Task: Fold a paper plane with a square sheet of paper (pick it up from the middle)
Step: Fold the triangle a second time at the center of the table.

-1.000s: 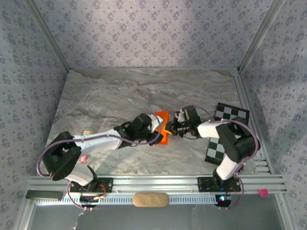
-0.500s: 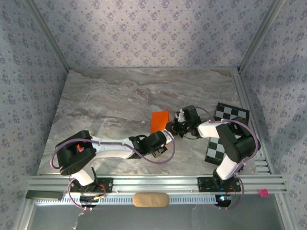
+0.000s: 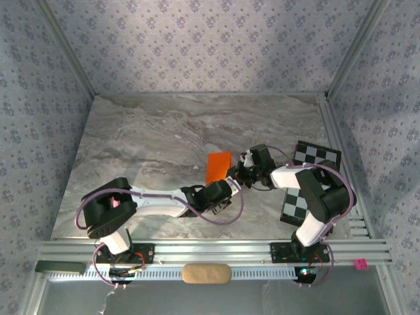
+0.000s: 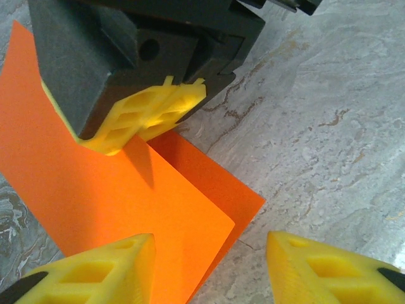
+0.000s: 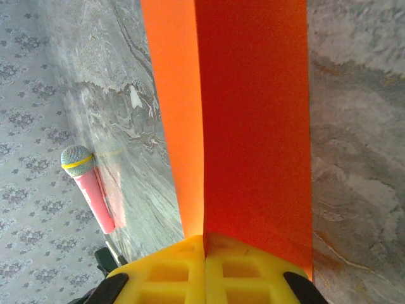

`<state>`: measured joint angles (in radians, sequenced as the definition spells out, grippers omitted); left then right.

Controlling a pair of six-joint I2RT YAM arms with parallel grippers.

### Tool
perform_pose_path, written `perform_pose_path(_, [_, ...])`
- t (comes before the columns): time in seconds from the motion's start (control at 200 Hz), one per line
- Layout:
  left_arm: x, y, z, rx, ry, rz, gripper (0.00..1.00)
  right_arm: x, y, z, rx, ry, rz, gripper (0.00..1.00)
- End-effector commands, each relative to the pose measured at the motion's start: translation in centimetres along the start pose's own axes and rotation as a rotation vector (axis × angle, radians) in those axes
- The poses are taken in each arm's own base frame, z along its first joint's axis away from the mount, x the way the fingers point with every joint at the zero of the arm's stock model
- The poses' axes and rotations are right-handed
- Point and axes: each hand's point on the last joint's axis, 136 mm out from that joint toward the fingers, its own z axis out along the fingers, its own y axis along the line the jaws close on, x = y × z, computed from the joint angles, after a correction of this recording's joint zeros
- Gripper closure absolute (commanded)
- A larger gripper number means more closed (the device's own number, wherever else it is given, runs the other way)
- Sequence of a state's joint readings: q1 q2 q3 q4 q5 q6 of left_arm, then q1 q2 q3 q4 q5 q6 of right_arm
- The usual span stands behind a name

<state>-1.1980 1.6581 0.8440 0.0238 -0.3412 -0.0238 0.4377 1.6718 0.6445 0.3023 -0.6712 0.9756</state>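
The orange square sheet of paper (image 3: 217,167) lies mid-table, folded along a crease into two layers with a rectangular outline, not a dart's. My right gripper (image 3: 238,176) is shut on its right edge. In the right wrist view the yellow fingers (image 5: 204,269) pinch the upper layer's free edge, and the sheet (image 5: 253,114) stretches away from them. My left gripper (image 3: 227,188) sits just near of the sheet, open. In the left wrist view its fingertips (image 4: 95,272) straddle the sheet's corner (image 4: 126,202) without touching, and the right gripper's fingers (image 4: 149,111) hold the paper above.
A black-and-white checkerboard card (image 3: 317,154) lies at the right, partly under the right arm. A pink stick with a grey head (image 5: 88,190) lies on the marble to the left. The two arms nearly meet beside the sheet.
My left gripper has come down lower and shifted slightly toward the near edge. The right gripper still holds the sheet's edge in the same place.
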Motion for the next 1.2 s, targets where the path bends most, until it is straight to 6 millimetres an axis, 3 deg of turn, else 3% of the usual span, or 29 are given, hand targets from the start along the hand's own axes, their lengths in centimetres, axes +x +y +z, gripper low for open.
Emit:
perform_pose_path(0.0, [-1.2,-0.2,0.1,-0.001,-0.026,0.003,0.53,0.0,0.1,-0.2,0.002,0.013,0.000,0.93])
perform_pose_path(0.695, [-1.5,0.1,-0.4,-0.007,-0.039,-0.007,1.00,0.0,-0.1,-0.5,0.007,0.011,-0.003,0.92])
perform_pose_path(1.069, [-1.3,0.7,-0.8,0.055,-0.056,-0.085,1.00,0.0,-0.2,-0.6,0.008,0.009,-0.002,0.93])
perform_pose_path(1.194, [-1.2,0.8,-0.8,0.109,-0.048,-0.130,1.00,0.0,-0.1,-0.7,0.007,0.006,-0.008,0.86])
